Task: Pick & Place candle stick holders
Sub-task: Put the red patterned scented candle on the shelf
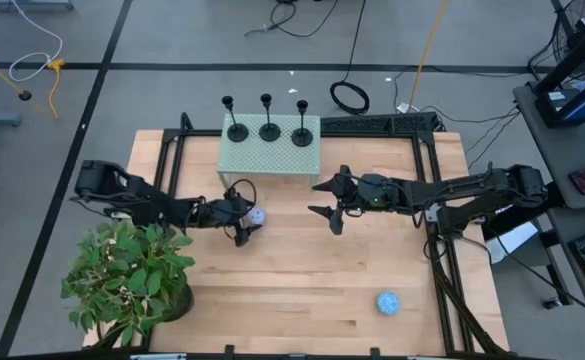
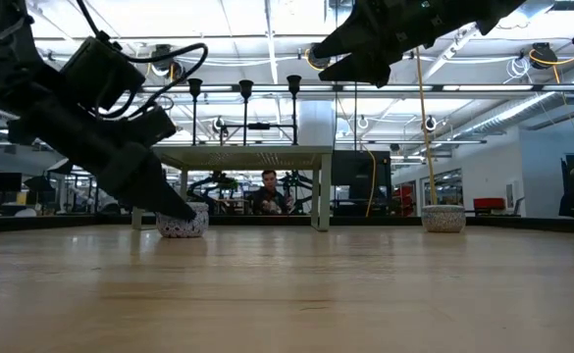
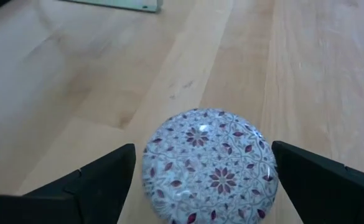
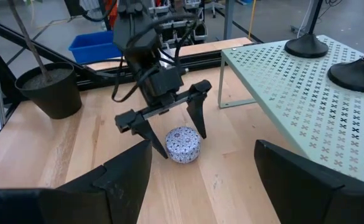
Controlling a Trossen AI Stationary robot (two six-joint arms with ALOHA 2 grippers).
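Observation:
Three black candle stick holders (image 1: 269,128) stand in a row by their round bases on a pale green perforated stand (image 1: 269,160) at the table's far middle; no gripper touches them. My left gripper (image 1: 250,222) is low over the table in front of the stand, open. Its fingers stand on either side of a small white domed piece with a purple flower pattern (image 3: 210,165), with a gap on one side. My right gripper (image 1: 317,198) hangs open and empty above the table, to the right of the left one.
A potted plant (image 1: 132,280) fills the near left corner. A small round blue patterned piece (image 1: 388,302) lies near the front right. Black frame rails (image 1: 442,250) run along the table's left, right and far edges. Bare wood lies between the grippers and the near edge.

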